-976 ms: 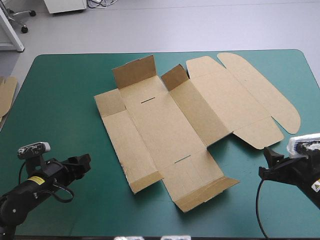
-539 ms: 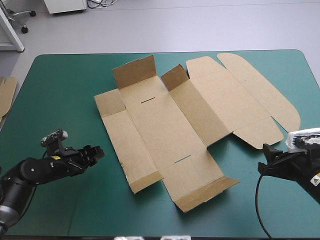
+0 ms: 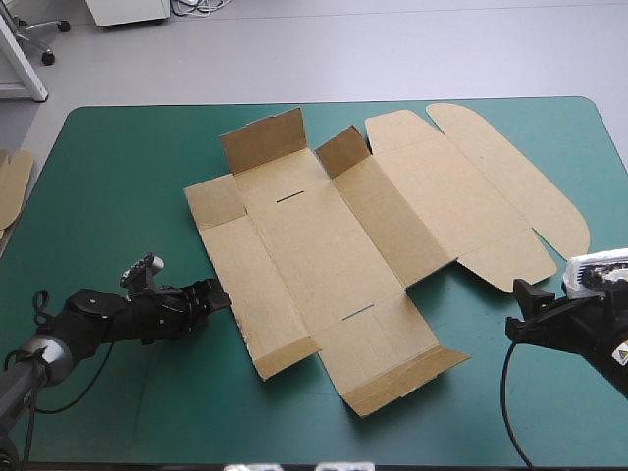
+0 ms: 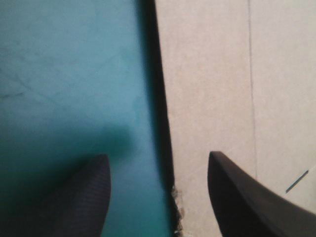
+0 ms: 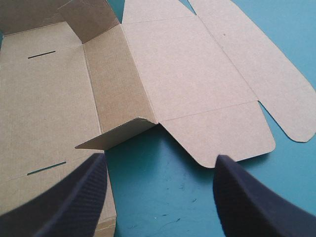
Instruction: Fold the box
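Note:
The brown box lies as a cut sheet in the middle of the teal-green table, mostly flat, with two far flaps raised and the near edge slightly lifted. My left gripper is low at the sheet's left side panel, open, its fingers straddling the panel's edge: one finger over the cover, one over the board. My right gripper stands open off the sheet's near right corner, nothing between its fingers; ahead of it lie the lid panel and a small flap.
An edge of more brown board shows at the table's left edge. Bare teal-green cover lies left of the sheet and along the near edge in front of it.
My left arm has reached forward and to the right, bringing its gripper from the near left up to the sheet's left edge. The right gripper has barely shifted. The box has not moved.

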### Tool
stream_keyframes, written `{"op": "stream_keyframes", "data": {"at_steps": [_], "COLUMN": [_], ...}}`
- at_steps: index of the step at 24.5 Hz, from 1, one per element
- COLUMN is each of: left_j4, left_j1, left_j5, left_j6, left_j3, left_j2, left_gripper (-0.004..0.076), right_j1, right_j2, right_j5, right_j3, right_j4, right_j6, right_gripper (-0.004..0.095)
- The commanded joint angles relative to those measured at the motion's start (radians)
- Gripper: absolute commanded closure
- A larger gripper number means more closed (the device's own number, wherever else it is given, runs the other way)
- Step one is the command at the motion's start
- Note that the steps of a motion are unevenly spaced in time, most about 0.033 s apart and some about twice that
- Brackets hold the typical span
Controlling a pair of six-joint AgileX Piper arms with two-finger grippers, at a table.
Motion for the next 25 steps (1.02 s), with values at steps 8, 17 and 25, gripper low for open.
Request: {"op": "stream_keyframes", "data": {"at_steps": [8, 17, 25], "left_j4": [-0.351, -0.59, -0.646], "left_j1": [-0.005, -0.005, -0.091], "left_j5": [0.048, 0.193, 0.178], "left_j6": [0.27, 0.525, 0.584], "left_j3": [0.063, 0.065, -0.061], "left_j2": [0.038, 0.126, 0.126], "left_gripper": [0.0295, 0.0341, 0.037], "right_j1": [-0.003, -0.003, -0.003], "right_j2": [0.01, 0.01, 0.01], "right_j5": [-0.064, -0.058, -0.051], "right_j3": [-0.034, -0.034, -0.034], "right_j4": [0.015, 0.015, 0.019], "right_j6": [-0.009, -0.009, -0.009], "right_gripper": [0.0346, 0.0346, 0.0346]}}
